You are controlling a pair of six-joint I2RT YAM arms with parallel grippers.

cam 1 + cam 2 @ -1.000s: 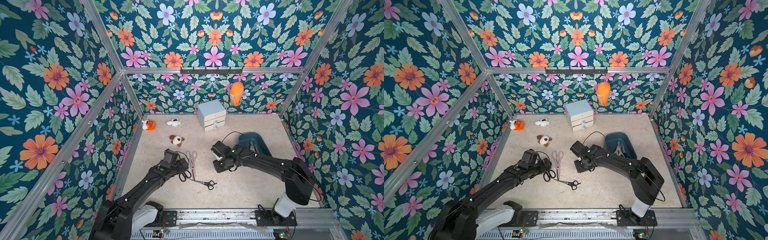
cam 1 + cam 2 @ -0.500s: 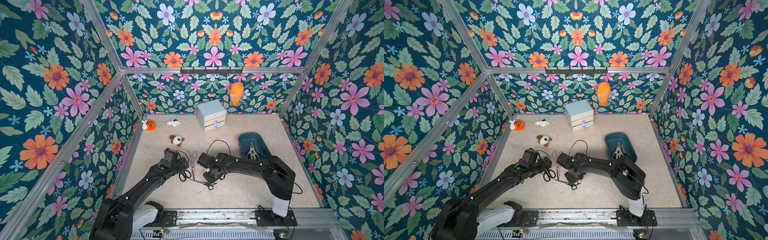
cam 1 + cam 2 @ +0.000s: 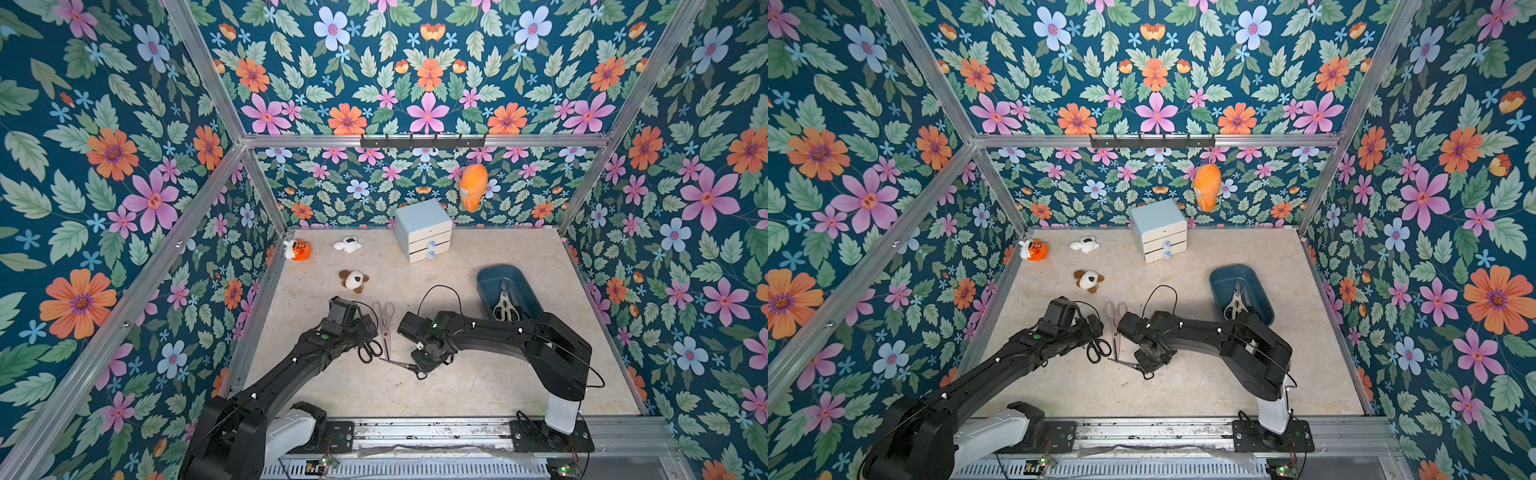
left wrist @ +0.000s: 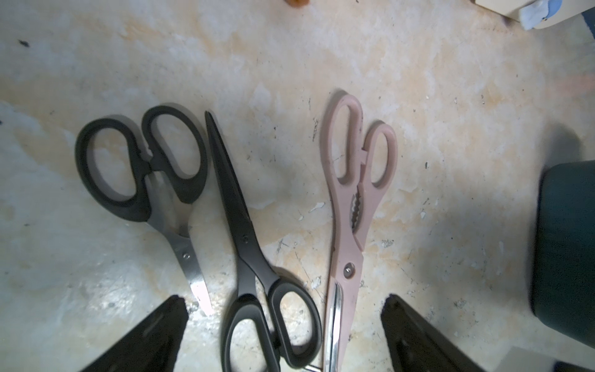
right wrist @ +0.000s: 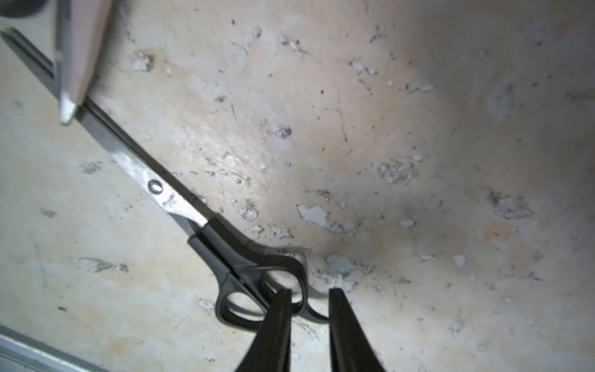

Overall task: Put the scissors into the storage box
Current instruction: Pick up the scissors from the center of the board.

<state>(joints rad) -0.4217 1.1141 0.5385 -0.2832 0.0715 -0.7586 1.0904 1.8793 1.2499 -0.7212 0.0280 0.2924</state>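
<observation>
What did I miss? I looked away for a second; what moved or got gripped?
The right gripper swung from near the box over to the small scissors at the front; its jaws narrowed around a handle ring, grip not yet certain. The left gripper stayed wide open over the pink scissors and two black pairs. Scissors, box and toys lie unmoved.

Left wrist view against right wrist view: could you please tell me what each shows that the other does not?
Only the left wrist: short black-handled scissors, all-black scissors, the storage box, the open left gripper. Only the right wrist: the slim scissors from pivot to handle, with the right gripper at the loop. Both: the pink scissors and the table.
</observation>
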